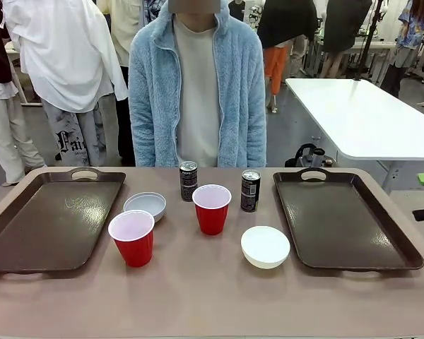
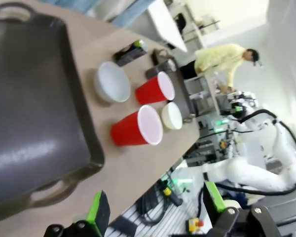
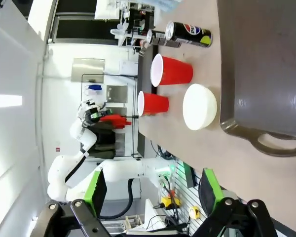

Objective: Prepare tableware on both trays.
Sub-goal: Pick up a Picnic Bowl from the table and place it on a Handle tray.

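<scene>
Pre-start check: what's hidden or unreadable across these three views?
Front view: left tray, near corner cut off by the left edge.
Front view: person, hands behind the table far edge.
Front view: left can and right can, print too small to read.
Right wrist view: right tray, cut off by the top and right edges.
Right wrist view: left can, partly behind right can.
</scene>
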